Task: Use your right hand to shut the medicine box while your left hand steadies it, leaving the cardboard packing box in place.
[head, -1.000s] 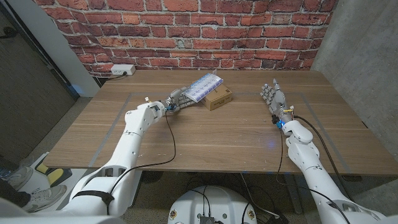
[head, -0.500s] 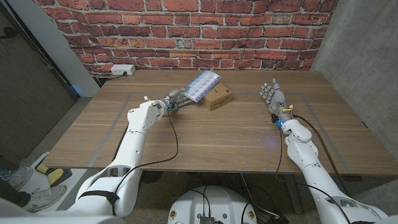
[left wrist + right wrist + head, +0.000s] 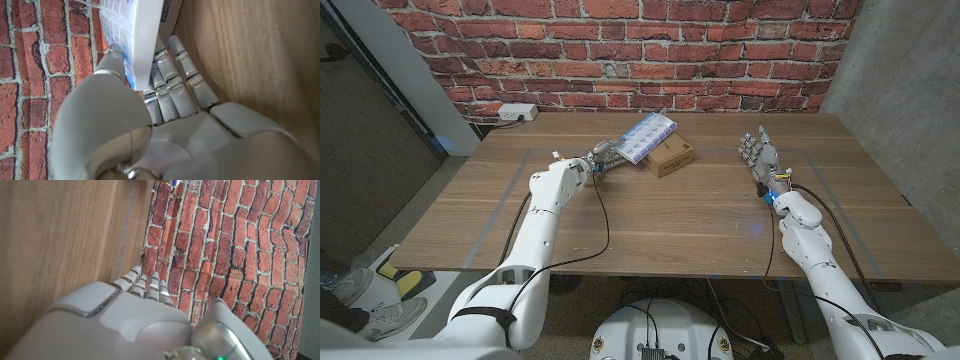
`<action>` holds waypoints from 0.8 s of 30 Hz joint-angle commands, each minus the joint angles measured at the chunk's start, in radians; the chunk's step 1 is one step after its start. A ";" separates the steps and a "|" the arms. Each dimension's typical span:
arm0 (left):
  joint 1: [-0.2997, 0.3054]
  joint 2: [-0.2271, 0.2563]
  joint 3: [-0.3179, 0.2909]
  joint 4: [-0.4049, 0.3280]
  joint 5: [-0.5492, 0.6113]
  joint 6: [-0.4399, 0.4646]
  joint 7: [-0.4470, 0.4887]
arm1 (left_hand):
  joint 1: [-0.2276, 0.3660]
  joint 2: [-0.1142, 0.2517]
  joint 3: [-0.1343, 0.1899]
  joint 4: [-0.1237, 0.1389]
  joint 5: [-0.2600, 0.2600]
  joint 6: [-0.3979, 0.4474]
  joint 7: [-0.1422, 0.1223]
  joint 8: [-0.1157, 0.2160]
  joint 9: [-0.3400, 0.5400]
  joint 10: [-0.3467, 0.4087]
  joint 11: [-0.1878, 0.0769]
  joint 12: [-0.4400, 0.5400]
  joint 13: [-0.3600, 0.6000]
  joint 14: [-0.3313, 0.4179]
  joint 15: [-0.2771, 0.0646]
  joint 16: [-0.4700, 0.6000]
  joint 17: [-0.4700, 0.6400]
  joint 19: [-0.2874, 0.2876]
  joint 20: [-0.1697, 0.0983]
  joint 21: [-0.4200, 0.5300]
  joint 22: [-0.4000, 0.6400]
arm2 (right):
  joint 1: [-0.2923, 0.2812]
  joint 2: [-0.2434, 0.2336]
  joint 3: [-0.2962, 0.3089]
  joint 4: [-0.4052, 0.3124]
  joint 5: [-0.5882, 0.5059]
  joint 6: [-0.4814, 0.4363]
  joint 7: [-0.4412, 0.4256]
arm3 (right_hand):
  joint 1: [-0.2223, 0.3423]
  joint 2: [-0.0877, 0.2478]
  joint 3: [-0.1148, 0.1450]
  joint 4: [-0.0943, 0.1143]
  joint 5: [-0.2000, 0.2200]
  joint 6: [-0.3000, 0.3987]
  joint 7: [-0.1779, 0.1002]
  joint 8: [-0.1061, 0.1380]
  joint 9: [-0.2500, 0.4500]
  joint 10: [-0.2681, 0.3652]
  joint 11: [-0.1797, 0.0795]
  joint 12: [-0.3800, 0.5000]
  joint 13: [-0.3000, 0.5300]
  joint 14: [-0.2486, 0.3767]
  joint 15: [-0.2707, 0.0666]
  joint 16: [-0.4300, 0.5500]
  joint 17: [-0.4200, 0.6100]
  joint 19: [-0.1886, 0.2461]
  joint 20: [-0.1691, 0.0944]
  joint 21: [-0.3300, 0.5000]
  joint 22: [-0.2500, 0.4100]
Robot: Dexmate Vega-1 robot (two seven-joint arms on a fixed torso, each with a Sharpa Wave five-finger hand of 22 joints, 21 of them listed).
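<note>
The medicine box, white with rows of blue-purple compartments, is tilted with its far end raised beside the brown cardboard packing box. My left hand grips its near end. In the left wrist view my thumb lies on one face of the medicine box and my fingers on the other. My right hand stands at the table's right, well away from both boxes, fingers apart and holding nothing; the right wrist view shows its fingers reaching toward the brick wall.
The wooden table ends at a red brick wall behind the boxes. A white power outlet sits at the wall's far left. A grey wall stands to the right of the table.
My left arm has pushed slightly forward and the medicine box has tipped a little higher. The right hand has barely moved.
</note>
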 commanded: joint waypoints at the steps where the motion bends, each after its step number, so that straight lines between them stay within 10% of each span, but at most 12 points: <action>1: 0.030 0.044 0.061 -0.098 0.061 0.013 -0.023 | 0.098 0.087 0.027 -0.004 0.000 0.028 0.028 0.009 0.008 0.057 -0.055 0.005 0.010 0.025 -0.024 0.000 0.007 -0.019 -0.004 0.002 0.006 | -0.002 -0.007 -0.005 -0.015 -0.005 0.000 0.004 | 0.013 0.005 0.001 -0.003 0.004 0.003 0.005 0.004 0.002 0.009 -0.001 0.004 0.002 0.002 0.000 0.003 0.003 0.001 -0.008 0.006 0.004; 24: 0.071 0.164 0.127 -0.138 0.071 -0.182 -0.152 | 0.106 0.088 0.041 0.007 -0.008 0.033 0.026 0.021 0.027 0.049 -0.046 0.004 0.038 0.014 -0.020 -0.011 0.014 -0.067 -0.019 0.005 0.011 | -0.050 -0.029 -0.015 -0.108 -0.045 -0.028 -0.031 | 0.073 -0.032 0.004 -0.054 0.000 0.000 0.017 0.008 0.002 0.014 0.014 0.004 0.002 0.007 0.004 0.004 0.004 0.009 -0.004 0.003 -0.001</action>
